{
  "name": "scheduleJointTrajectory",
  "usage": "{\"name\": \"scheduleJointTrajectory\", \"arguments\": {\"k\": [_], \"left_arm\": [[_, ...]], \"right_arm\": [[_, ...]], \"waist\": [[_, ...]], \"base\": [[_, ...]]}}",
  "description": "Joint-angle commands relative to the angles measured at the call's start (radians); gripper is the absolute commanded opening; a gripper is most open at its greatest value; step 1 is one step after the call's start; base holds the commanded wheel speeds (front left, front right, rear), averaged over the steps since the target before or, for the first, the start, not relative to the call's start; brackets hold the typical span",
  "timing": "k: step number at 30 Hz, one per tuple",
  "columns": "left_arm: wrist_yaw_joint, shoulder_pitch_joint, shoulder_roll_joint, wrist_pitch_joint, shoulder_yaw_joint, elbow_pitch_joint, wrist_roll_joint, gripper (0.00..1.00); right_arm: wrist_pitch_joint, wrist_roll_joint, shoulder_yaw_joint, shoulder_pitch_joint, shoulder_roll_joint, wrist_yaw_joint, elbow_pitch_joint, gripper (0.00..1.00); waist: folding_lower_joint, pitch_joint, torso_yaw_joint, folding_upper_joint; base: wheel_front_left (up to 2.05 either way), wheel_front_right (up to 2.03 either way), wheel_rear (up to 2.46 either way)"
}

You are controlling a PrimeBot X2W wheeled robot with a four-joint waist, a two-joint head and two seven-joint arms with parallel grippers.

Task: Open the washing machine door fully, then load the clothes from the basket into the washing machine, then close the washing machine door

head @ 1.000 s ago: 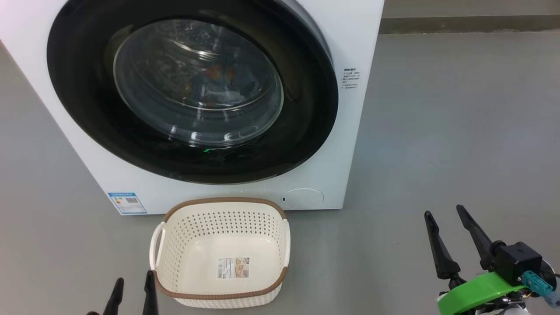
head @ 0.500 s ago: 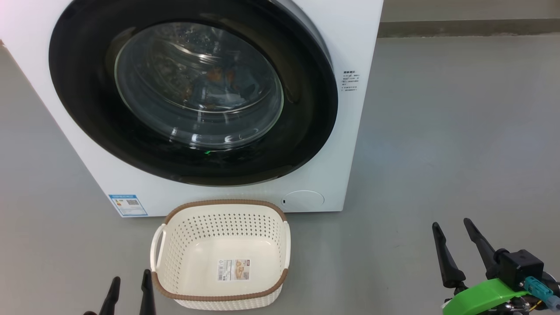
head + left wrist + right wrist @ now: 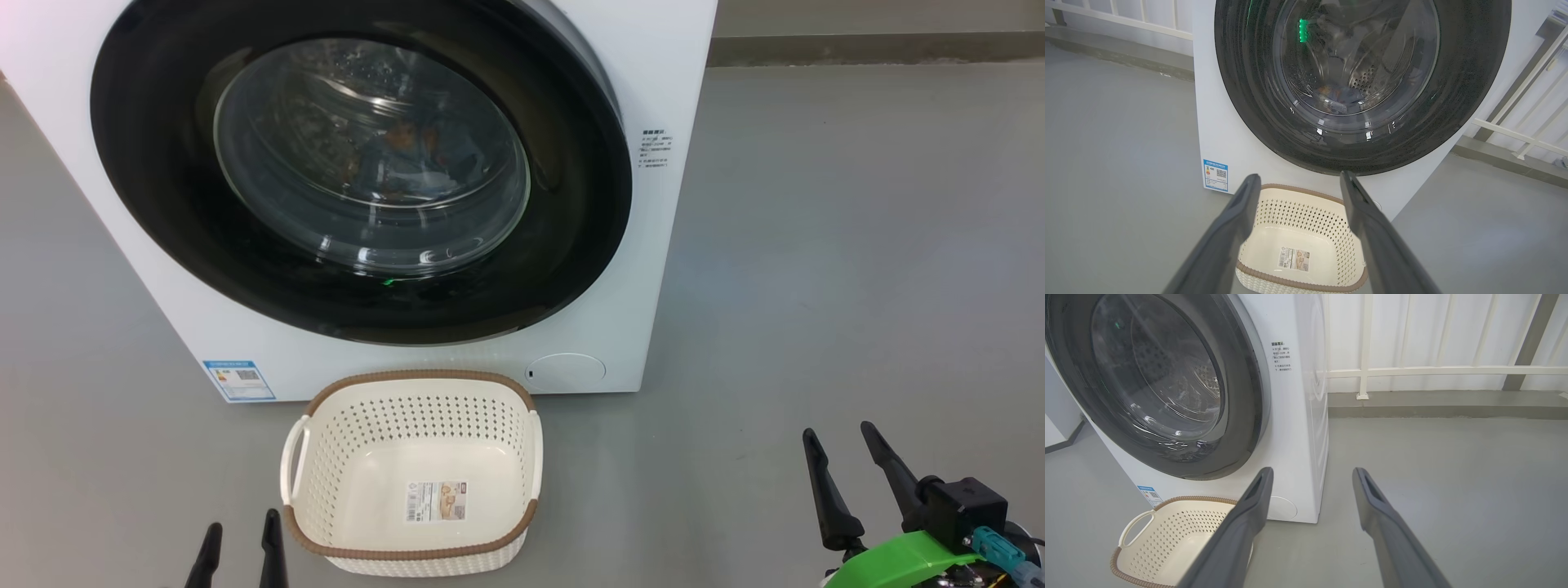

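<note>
**A:** What is the head view showing?

**B:** The washing machine (image 3: 669, 245) is standing on the grey floor (image 3: 816, 245), and its door (image 3: 359, 171) is sitting shut against the front. Blue and orange clothes (image 3: 408, 155) are lying inside the drum, showing through the glass. The basket (image 3: 416, 416) is sitting on the floor just in front of the machine, carrying nothing but a label. The left hand (image 3: 242, 523) is hovering just beside the basket's left corner. The right hand (image 3: 838, 431) is hanging well off to the right. Both are spread wide and holding nothing.

**A:** And the left wrist view?

**B:** The left hand's fingers (image 3: 1229, 228) are pointing over the basket toward the door, with nothing lying between them.

**A:** The right wrist view?

**B:** The right hand's fingers (image 3: 1241, 531) are gaping wide over bare floor, near the machine's right corner, with a white railing (image 3: 1412, 370) running behind.

**A:** Which step is underway?

**B:** Judging by the empty basket and the shut door, the closing step is looking finished. The next move is probably calling only for checking that the door is sitting flush all round.
</note>
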Motion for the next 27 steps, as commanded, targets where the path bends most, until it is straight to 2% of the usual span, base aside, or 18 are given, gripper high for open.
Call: {"name": "scheduleJointTrajectory", "arguments": {"k": [1,22,23,27], "left_arm": [[-0.005,-0.020,0.016,-0.009,0.034,-0.030,0.015,1.00],[-0.010,-0.022,0.016,-0.009,0.041,-0.026,0.014,1.00],[0.000,0.000,0.000,0.000,0.007,-0.005,0.014,0.00],[0.001,0.006,-0.013,0.005,-0.001,0.041,0.014,0.00]], "right_arm": [[-0.005,-0.010,0.020,-0.010,-0.005,-0.006,-0.019,1.00],[-0.005,-0.007,0.010,-0.004,0.003,-0.006,-0.024,1.00],[0.000,0.000,-0.006,0.000,0.007,0.000,0.000,0.00],[0.001,0.001,-0.001,0.010,0.013,0.000,0.054,0.00]], "waist": [[0.0000,0.000,-0.001,0.0000],[0.0000,0.003,-0.007,0.0000],[0.0000,0.003,-0.008,0.0000],[0.0000,0.003,-0.008,0.0000]], "base": [[0.00,0.00,0.00],[0.00,0.00,0.00],[0.00,0.00,0.00],[0.00,0.00,0.00]]}}
